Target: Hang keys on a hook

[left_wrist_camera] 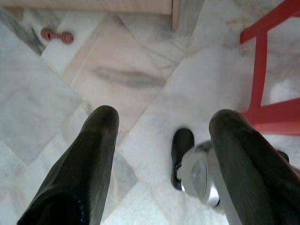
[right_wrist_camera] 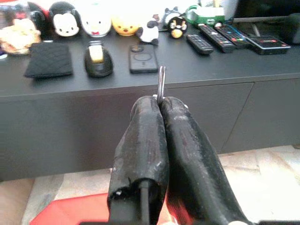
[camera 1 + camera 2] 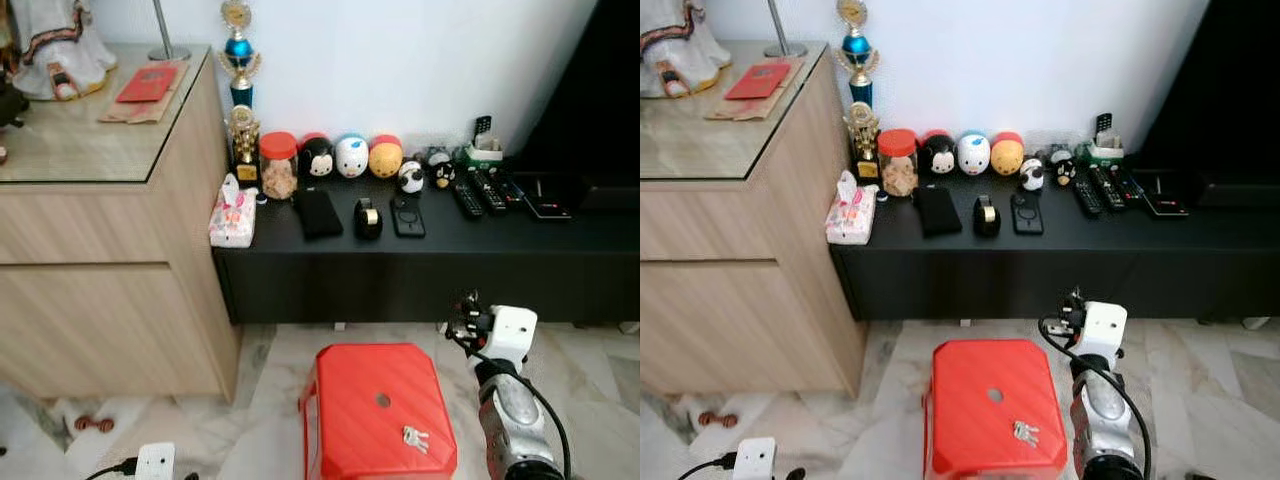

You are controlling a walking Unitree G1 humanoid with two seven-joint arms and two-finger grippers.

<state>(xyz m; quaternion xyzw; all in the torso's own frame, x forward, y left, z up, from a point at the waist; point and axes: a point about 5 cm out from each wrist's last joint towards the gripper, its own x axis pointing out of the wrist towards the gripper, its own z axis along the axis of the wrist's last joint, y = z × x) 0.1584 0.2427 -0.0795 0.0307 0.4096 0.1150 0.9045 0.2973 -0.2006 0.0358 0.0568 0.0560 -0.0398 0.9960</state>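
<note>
Keys (image 3: 415, 437) on red stool (image 3: 350, 400), 6 o'clock; R gripper (image 2: 160, 104) pinches metal sliver (image 2: 161, 84), L gripper (image 1: 159, 136) apart. Your risk: thin pinch slips.

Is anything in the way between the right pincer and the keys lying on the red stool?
Nothing visible. The keys lie bare on the red stool top; the right pincer is near its far right corner, shut on a thin metal piece.

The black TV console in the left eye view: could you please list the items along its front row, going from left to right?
Tissue pack → black wallet → tape dispenser → phone → remote controls.
</note>
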